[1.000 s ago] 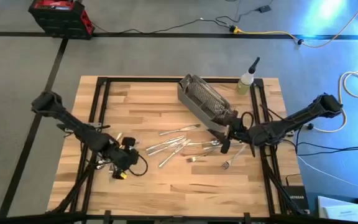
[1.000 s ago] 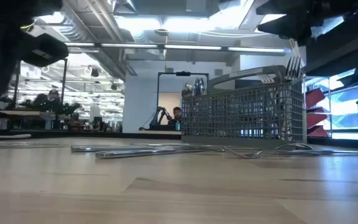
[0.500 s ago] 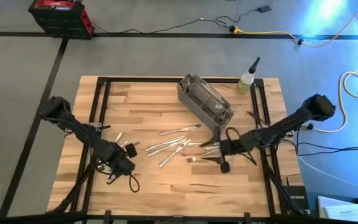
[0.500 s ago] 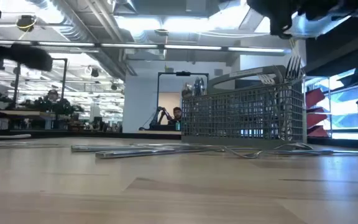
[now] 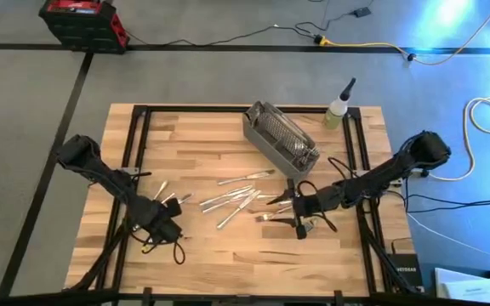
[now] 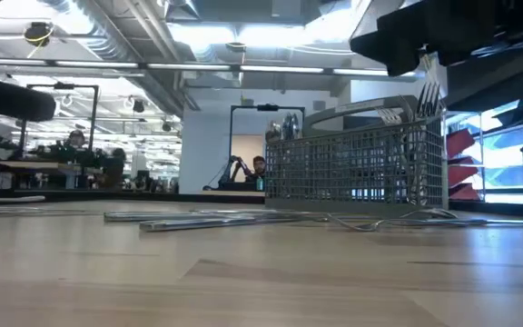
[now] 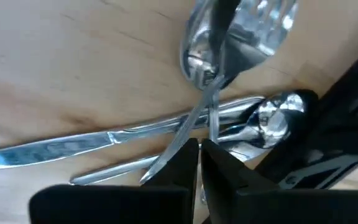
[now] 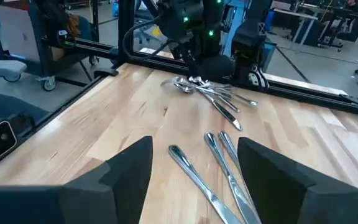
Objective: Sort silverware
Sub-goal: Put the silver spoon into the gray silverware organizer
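Near the counter's (image 5: 228, 136) left edge the left claw (image 7: 201, 163) sits clenched, fingertips pressed together right over a small heap of spoons and a knife (image 7: 48, 149), seemingly grasping nothing, so it should release and straddle one handle before pinching. The rest of the silverware (image 5: 236, 200) lies scattered mid-counter. The released right claw (image 8: 194, 174) hovers low toward the right edge, near the mesh basket (image 5: 279, 136), and should settle over a single piece, not two at once.

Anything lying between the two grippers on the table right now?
Yes: the high view shows loose silverware scattered on the table between the left gripper and right gripper.
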Controlling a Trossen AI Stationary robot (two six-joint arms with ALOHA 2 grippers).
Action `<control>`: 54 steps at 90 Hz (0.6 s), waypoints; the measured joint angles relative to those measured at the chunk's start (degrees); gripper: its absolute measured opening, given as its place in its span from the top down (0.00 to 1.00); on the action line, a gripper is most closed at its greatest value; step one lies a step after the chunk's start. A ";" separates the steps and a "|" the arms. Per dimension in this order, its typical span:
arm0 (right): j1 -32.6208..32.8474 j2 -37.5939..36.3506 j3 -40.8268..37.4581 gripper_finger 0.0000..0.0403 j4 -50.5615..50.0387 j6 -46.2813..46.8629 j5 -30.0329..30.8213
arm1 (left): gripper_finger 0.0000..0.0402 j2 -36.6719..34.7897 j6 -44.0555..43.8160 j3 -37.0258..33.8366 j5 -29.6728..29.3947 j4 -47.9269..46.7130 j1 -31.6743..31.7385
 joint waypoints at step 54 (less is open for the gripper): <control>0.00 -0.02 0.02 0.45 0.29 2.65 -2.83 | 0.99 1.89 1.10 0.00 2.24 3.67 -2.31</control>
